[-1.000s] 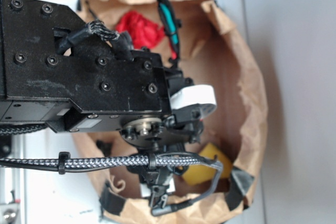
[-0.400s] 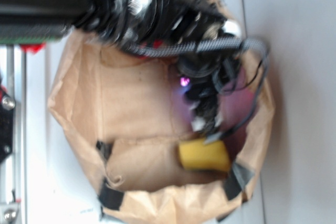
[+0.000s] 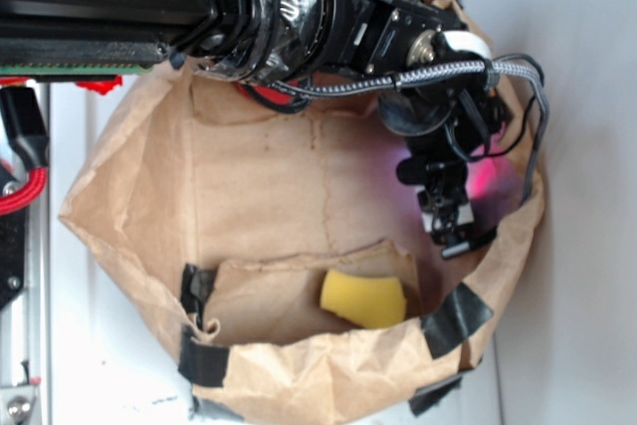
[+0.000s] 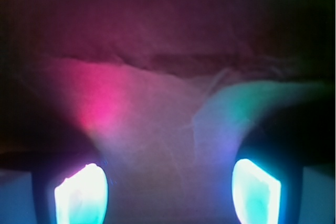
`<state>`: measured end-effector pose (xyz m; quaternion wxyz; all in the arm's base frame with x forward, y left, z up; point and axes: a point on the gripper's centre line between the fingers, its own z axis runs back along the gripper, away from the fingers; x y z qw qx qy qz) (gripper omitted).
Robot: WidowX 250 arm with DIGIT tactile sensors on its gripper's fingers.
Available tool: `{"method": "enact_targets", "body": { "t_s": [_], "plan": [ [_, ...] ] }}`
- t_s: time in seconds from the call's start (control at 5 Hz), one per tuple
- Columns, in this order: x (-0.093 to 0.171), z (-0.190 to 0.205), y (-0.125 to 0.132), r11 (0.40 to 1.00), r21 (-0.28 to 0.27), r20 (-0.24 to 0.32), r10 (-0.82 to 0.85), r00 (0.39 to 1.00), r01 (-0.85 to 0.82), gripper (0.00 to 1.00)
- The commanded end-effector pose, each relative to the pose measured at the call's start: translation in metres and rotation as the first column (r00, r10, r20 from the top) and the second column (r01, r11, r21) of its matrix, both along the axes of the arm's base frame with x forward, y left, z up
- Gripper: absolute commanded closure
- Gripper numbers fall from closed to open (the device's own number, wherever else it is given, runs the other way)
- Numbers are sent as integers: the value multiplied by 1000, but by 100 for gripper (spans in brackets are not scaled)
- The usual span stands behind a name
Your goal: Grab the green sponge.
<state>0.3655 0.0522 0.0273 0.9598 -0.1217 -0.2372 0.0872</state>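
A brown paper bag point(image 3: 129, 236) with its rim rolled down stands open on a pale surface point(image 3: 577, 146). Strips of black tape point(image 3: 456, 314) hold the rim at the near edge. A small yellow foam sponge point(image 3: 363, 299) with rounded corners lies on the bag floor, close to the near wall. The black robot arm point(image 3: 289, 7), wrapped in braided cables point(image 3: 438, 75), reaches in over the far rim. Its black gripper point(image 3: 448, 221) hangs inside the bag near the right wall, apart from the sponge. Pink light point(image 3: 486, 178) glows beside the gripper. The jaws are wide open.
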Motion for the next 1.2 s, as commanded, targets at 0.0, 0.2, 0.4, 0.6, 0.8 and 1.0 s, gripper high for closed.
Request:
{"method": "enact_targets", "body": {
  "t_s": [0.0, 0.2, 0.4, 0.6, 0.8, 1.0],
  "plan": [
    [-12, -40, 6, 1000, -3, -92, 2, 996, -2, 0],
    [-15, -34, 3, 1000, 0, -102, 3, 995, -3, 0],
    [-21, -21, 3, 1000, 0, -108, 1, 994, -1, 0],
    [-27, -9, 6, 1000, -16, -92, -10, 996, 8, 0],
    [-25, 1, 7, 999, -29, -90, -15, 996, 13, 0],
    [-28, 18, 9, 999, -37, -87, -15, 996, 12, 0]
  ]
}}
